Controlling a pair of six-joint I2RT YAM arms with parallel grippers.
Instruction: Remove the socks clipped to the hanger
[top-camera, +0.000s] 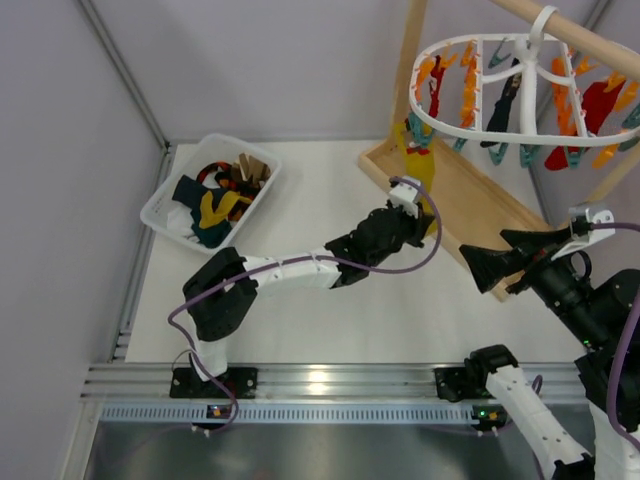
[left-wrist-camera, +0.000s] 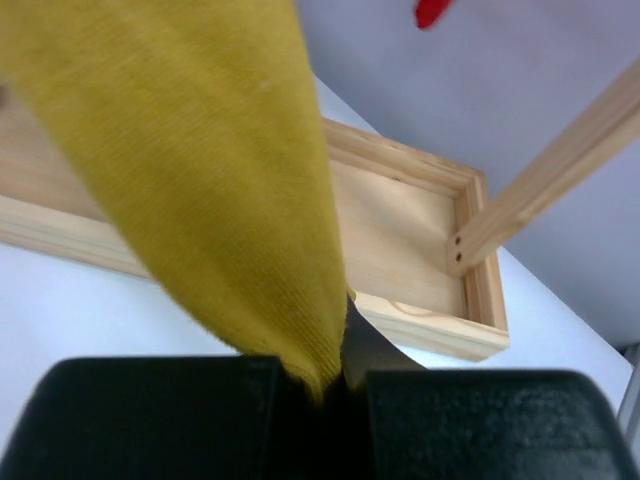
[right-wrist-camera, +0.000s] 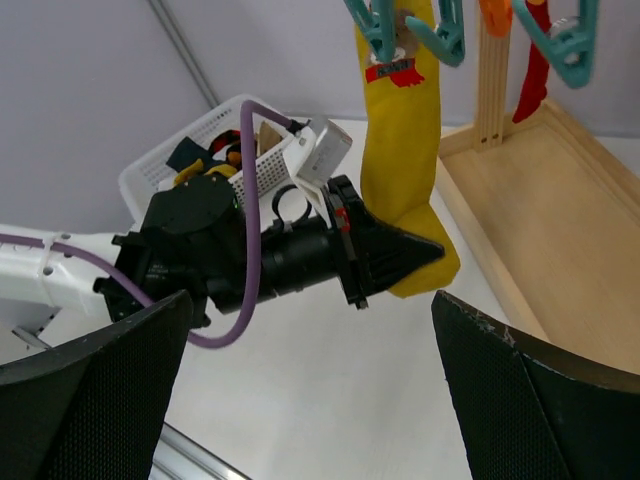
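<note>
My left end effector (top-camera: 418, 220) is clamped together on the lower end of the mustard yellow sock (top-camera: 421, 166). The left wrist view shows the fabric pinched right between the black fingers (left-wrist-camera: 150, 420). The sock's top is clipped in a teal clip (right-wrist-camera: 378, 24) on the hanger (top-camera: 470, 130), so it hangs stretched down off the hanger's left end to my grip. The hanger is hooked on the rail of the wooden stand (top-camera: 412, 50), upper right. A dark navy sock (top-camera: 505, 100) is clipped near its middle and a red sock (top-camera: 597, 105) further right, among the orange and teal clips. The stand's wooden tray base (top-camera: 470, 200) sits on the bench (top-camera: 330, 330) directly under and behind the yellow sock. The tray's near wall is just beside my left fingers, and one upright post rises close by on the far side. My right end effector (top-camera: 494, 254) has its fingers wide apart and holds nothing. It sits above the tray's near edge, pointed at the left one, near but not touching. A white basket (top-camera: 160, 205) with loose socks in it stands at the far left of the bench, well apart from all this. A purple cable loops around the left wrist.
</note>
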